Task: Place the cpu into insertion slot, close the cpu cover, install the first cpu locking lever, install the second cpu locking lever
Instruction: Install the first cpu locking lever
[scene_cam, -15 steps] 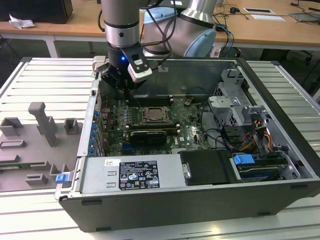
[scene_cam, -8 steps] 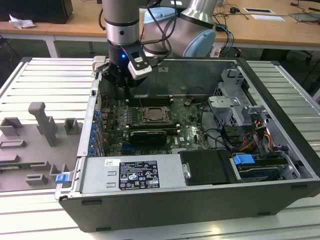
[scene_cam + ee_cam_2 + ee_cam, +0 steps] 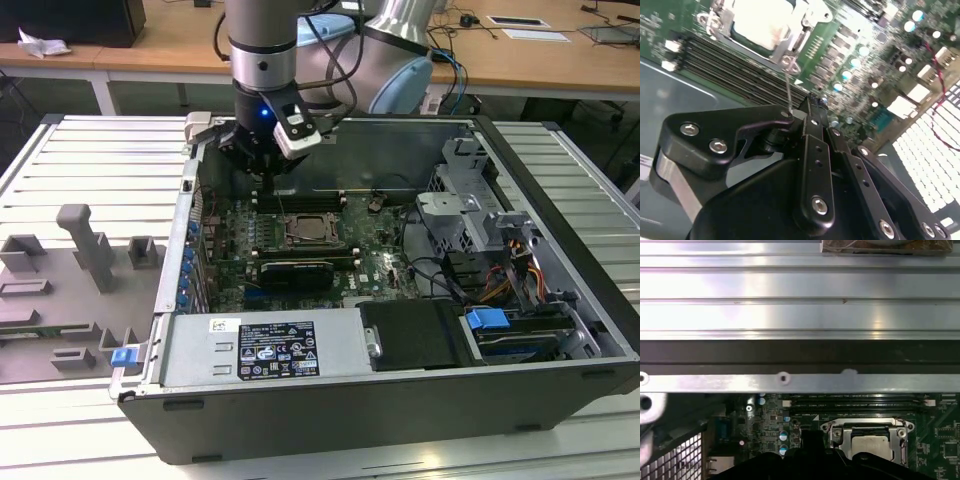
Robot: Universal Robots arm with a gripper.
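Already the cpu (image 3: 762,22) sits under the cpu cover (image 3: 837,437), just beyond the closed fingers (image 3: 812,114).

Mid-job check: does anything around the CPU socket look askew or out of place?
Only the locking lever: the thin wire rod stands up from a corner of the cpu cover toward the gripper instead of lying flat beside the cover. The cpu sits level inside the cover's cut-out. No damage visible.
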